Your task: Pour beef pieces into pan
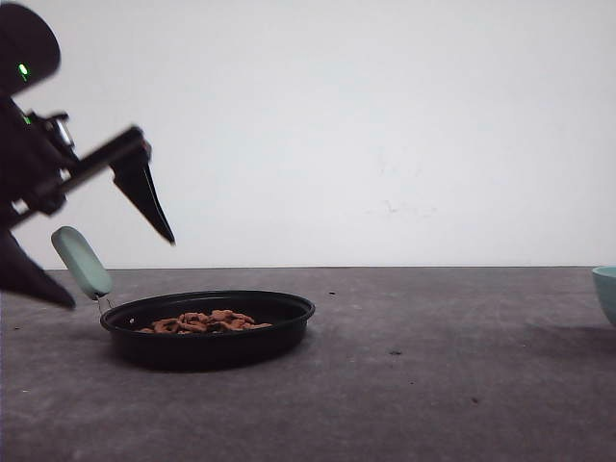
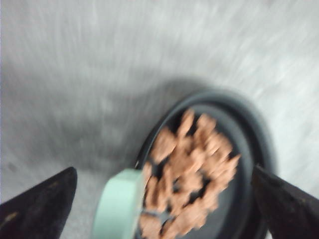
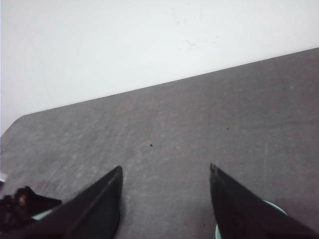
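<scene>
Your pan [image 1: 208, 327] sits on the table [image 1: 404, 385] toward nine o'clock, the beef pieces [image 1: 206, 321] heaped inside. Your left gripper [image 1: 115, 265] hangs spread and empty above its handle [image 1: 82, 261]; your right gripper [image 3: 165, 174] is likewise spread, holding nothing.

Bare table [image 1: 433, 385] right of pan [image 1: 207, 332]

A slight sheen is shown by the black pan [image 1: 207, 327], with light caught along its rolled rim, while its mint-green handle [image 1: 82, 261] looks smooth and matt, like plastic. The beef pieces [image 1: 205, 320] appear rough and crumbly. The grey table [image 1: 433, 385] is matt, mottled and finely speckled.
</scene>
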You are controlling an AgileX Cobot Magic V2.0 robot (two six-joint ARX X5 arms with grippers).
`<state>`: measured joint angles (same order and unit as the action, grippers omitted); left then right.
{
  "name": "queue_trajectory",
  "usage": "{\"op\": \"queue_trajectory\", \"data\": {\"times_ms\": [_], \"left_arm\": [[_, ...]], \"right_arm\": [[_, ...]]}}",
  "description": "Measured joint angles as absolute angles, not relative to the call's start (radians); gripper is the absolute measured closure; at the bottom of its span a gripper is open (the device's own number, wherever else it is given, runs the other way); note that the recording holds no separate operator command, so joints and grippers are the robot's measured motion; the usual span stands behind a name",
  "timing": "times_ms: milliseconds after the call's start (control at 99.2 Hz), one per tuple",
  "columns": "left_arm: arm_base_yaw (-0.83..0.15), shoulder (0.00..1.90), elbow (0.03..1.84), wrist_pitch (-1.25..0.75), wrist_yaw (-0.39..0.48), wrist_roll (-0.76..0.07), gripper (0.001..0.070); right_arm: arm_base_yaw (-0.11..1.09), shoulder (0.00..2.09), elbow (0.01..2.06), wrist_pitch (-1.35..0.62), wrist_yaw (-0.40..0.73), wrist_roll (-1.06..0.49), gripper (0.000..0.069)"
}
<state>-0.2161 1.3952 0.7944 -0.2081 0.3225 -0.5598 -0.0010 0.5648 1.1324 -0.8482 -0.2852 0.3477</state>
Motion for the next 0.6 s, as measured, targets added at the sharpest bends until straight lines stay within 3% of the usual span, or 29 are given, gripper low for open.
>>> {"op": "queue_trajectory", "data": {"times_ms": [363, 494, 605], "left_arm": [[-0.017, 1.037, 0.804, -0.234, 0.260, -0.539, 0.0015], [0.004, 0.909, 0.871, -0.328, 0.208, -0.423, 0.0028], [-0.006, 0.801, 0.924, -0.362, 0.162, -0.282, 0.0161]], "right_arm": [[-0.001, 0.659, 1.132, -0.828, -0.211, 0.258, 0.0356], [0.003, 0.686, 1.131, -0.784, -0.159, 0.162, 0.0356], [0.021, 0.685, 1.121, -0.691, -0.127, 0.086, 0.0357]]}}
